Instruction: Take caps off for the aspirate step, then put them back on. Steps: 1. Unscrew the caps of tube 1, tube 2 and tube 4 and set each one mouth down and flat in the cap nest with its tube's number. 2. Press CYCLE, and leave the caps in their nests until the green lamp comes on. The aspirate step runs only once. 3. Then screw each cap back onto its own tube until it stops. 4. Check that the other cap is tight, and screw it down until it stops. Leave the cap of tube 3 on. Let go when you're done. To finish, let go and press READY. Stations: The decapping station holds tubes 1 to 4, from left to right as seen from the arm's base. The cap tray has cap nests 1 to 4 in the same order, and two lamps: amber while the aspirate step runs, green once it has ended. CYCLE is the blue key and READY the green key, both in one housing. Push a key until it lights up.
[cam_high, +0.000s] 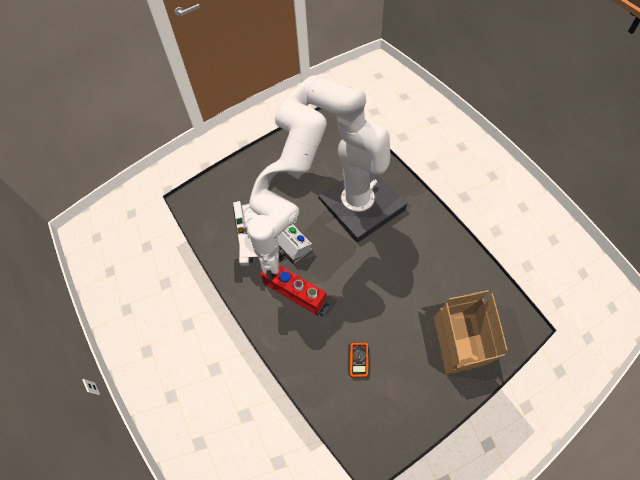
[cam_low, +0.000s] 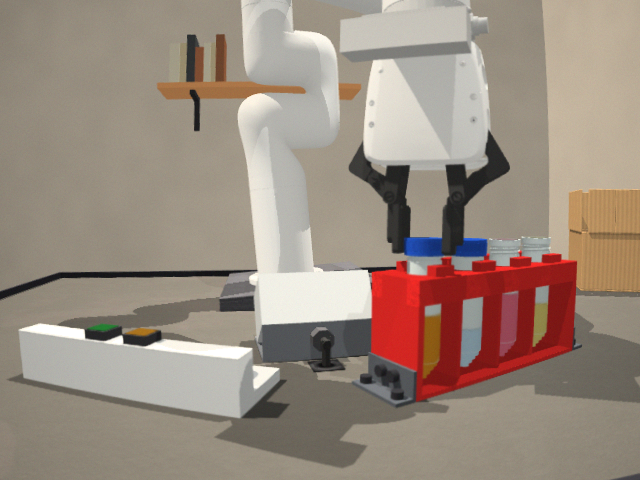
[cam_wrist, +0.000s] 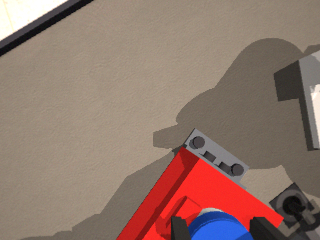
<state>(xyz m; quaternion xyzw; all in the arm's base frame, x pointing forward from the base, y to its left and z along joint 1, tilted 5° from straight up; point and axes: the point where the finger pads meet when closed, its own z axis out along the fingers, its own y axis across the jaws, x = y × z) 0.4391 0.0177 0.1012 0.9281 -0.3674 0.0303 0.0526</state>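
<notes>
The red decapping station holds four tubes. My gripper stands upright over the end tube nearest the cap tray and is shut on that tube's blue cap, which sits on the tube. The wrist view shows the blue cap between my fingers. The tube beside it carries a blue cap. The other two tubes stand uncapped. The white cap tray has a green lamp and an amber lamp; its nests are hidden. The key housing shows the green key and the blue key.
The key housing stands close behind the station, with a dark cable fitting on its front. An open cardboard box and an orange multimeter lie farther out on the mat. The arm's base plate is at the back.
</notes>
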